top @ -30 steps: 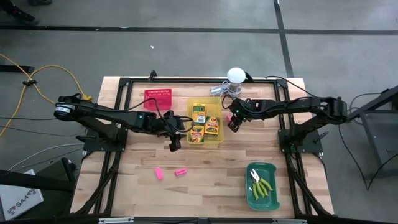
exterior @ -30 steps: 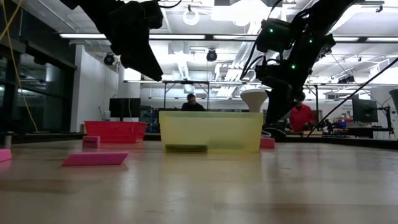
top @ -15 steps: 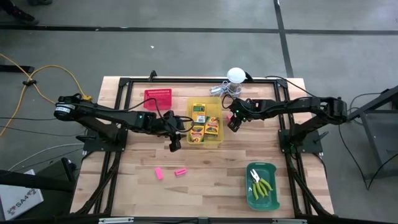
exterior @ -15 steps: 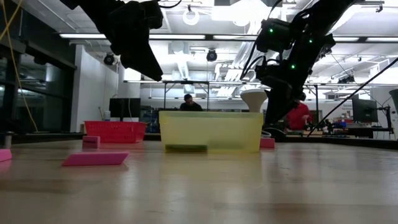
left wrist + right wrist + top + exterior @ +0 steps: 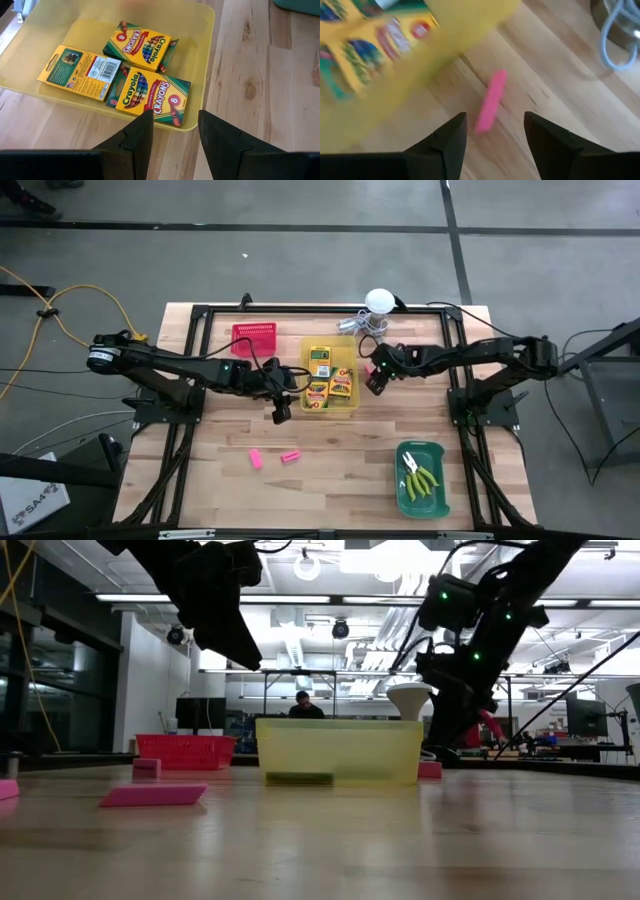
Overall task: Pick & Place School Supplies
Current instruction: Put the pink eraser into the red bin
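Observation:
Yellow-and-green crayon boxes (image 5: 328,378) lie flat in the yellow bin (image 5: 350,408); three show in the left wrist view (image 5: 152,94). My left gripper (image 5: 280,408) hovers open and empty over the bin's near left corner (image 5: 174,127). My right gripper (image 5: 372,380) is open just right of the bin. Its fingers stand on either side of a pink eraser (image 5: 490,102) lying flat on the wood, above it and not touching. Two more pink erasers (image 5: 256,459) (image 5: 290,455) lie near the front. Two yellow-green-handled tools (image 5: 420,476) lie in the green bin (image 5: 405,500).
A red bin (image 5: 254,338) stands at the far left of the yellow bin. A white ball with metal clutter and a cable (image 5: 372,310) sits at the far edge, close behind my right gripper. Bare wood spreads between the front erasers and the green bin.
My right arm has shifted a little toward the table's right side while its gripper stays over the pink eraser beside the yellow bin; the right wrist view is blurred by motion. Nothing on the table has moved.

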Robot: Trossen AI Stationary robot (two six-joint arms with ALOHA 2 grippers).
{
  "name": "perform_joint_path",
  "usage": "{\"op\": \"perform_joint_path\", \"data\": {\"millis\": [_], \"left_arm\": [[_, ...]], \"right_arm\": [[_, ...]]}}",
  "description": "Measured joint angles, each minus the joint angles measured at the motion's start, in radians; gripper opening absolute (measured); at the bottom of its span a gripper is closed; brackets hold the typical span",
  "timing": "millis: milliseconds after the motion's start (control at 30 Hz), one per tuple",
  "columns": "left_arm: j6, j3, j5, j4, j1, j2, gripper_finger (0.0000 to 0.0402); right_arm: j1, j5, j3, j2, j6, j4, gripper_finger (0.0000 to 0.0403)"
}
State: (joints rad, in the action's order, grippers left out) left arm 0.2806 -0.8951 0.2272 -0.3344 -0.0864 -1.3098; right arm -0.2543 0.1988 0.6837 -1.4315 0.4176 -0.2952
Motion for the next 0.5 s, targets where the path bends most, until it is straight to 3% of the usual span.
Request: {"op": "perform_joint_path", "data": {"millis": [500], "left_arm": [[0.0,0.0,0.001,0.0,0.0,0.0,0.0149]], "right_arm": [[0.0,-0.016,-0.068,0.0,0.009,0.121,0.0188]]}}
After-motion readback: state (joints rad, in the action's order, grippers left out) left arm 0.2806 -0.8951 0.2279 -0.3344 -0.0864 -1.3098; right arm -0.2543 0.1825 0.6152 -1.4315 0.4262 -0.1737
